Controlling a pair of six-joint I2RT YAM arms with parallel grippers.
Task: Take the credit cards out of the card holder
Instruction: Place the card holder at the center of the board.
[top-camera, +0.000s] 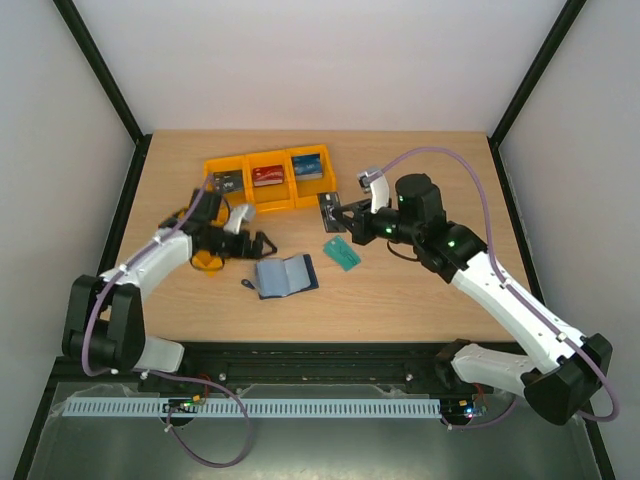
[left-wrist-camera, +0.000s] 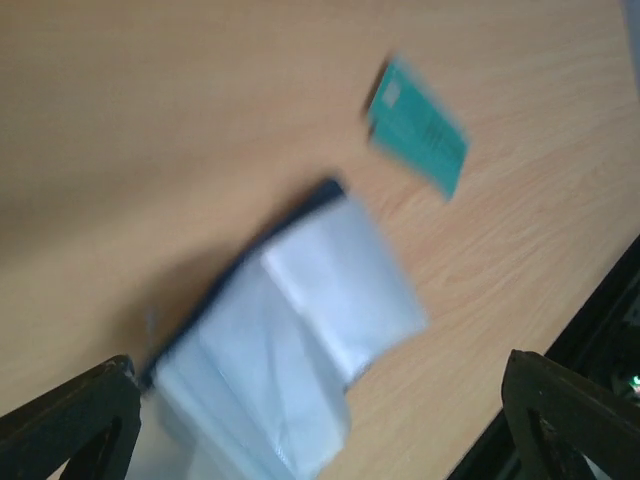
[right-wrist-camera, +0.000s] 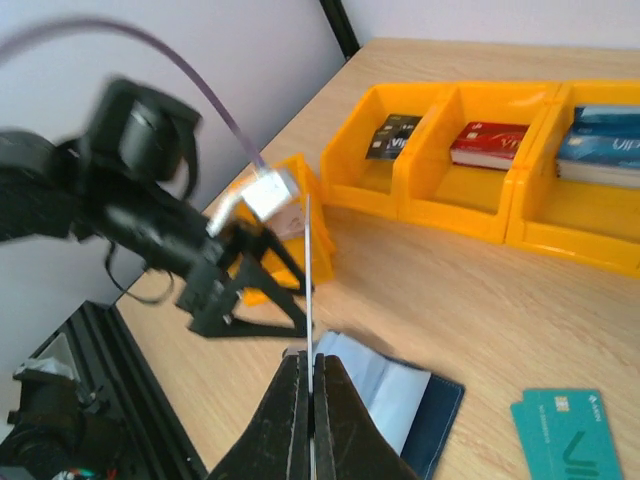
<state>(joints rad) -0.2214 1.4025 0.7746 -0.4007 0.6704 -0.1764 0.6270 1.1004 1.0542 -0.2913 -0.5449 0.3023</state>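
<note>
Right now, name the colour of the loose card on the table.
Teal-green card, clearest in the right wrist view.

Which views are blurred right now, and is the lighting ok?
Left wrist: heavy motion blur, card holder and teal card smeared. Right wrist: orange bins crisp, left arm soft, credit card in the right claw just an edge-on line. Top external: sharp, even light, soft shadows.

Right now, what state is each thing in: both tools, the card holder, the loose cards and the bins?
Left tool: open, holding nothing.
Right tool: shut on a card, held upright off the table.
Card holder: open, lying flat.
Teal card: loose, flat on the table.
Bins: loaded, cards in three compartments.
</note>
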